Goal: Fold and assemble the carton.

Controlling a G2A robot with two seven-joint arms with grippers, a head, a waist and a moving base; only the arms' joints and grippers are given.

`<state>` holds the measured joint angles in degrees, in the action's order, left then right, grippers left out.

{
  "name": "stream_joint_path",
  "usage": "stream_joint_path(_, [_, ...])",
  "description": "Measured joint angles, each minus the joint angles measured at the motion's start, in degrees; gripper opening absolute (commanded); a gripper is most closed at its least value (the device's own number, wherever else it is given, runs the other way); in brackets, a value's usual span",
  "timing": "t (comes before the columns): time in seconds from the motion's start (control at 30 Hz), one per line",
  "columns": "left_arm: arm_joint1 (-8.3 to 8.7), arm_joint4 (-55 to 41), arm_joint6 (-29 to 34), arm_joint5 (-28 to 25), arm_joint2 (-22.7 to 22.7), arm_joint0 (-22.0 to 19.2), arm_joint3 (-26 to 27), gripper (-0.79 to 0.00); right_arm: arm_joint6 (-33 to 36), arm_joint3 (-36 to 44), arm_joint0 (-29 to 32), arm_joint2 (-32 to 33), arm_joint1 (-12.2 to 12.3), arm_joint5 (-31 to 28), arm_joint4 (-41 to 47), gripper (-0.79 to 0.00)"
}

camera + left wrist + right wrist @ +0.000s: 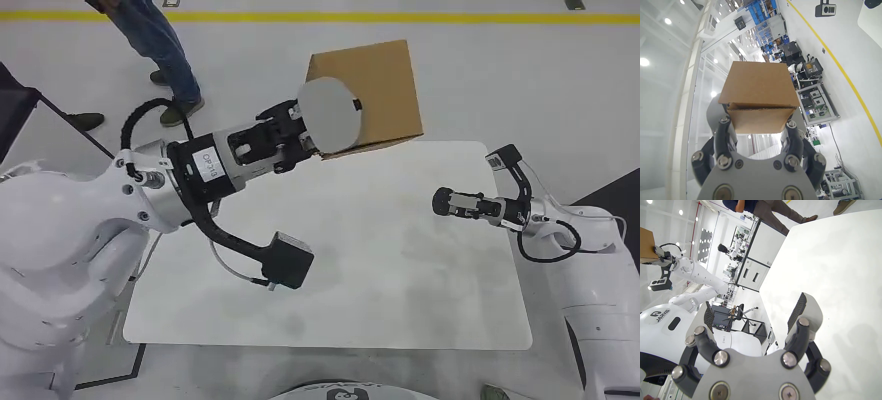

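The carton [375,90] was a brown cardboard box with its sides squared up. We saw it held in the air at the far edge of the worktop [400,260], partly over the worktop's far rim and partly over the floor beyond. The left jaws were closed on it, one finger [723,130] on each side of its near end. In the left wrist view the carton [758,89] reached away from those jaws, with a folded flap running across the gripped end and a thin seam of raw corrugated edge where that flap met the panel above. In the top view the pale rounded back of one finger [330,113] lay against the box's near left corner. From the right wrist view we could see the carton [646,245] far off at the end of the left arm, lifted off the worktop [829,256]. The right jaws were spread wide with nothing between them, their ribbed pads [797,311] bare. They hung over the right side of the worktop near its right edge [440,200], well apart from the carton. Beyond the worktop's far edge a yellow line [320,16] ran across the pale floor.
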<state>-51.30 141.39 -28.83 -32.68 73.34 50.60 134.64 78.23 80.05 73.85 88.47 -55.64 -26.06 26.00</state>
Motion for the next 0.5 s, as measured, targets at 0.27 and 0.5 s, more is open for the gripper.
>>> stream_joint_path(0.27, [-0.04, -13.6, -0.5, -4.6, 3.5, 3.4, -2.3, -0.785, 0.0, 0.0, 0.0, 0.0, 0.0, 0.0, 0.0, 0.000])
stream_joint_path(0.5, [-0.46, -32.9, 4.5, -16.1, 4.0, 3.0, -5.3, -0.785, 0.0, 0.0, 0.0, 0.0, 0.0, 0.0, 0.0, 0.000])
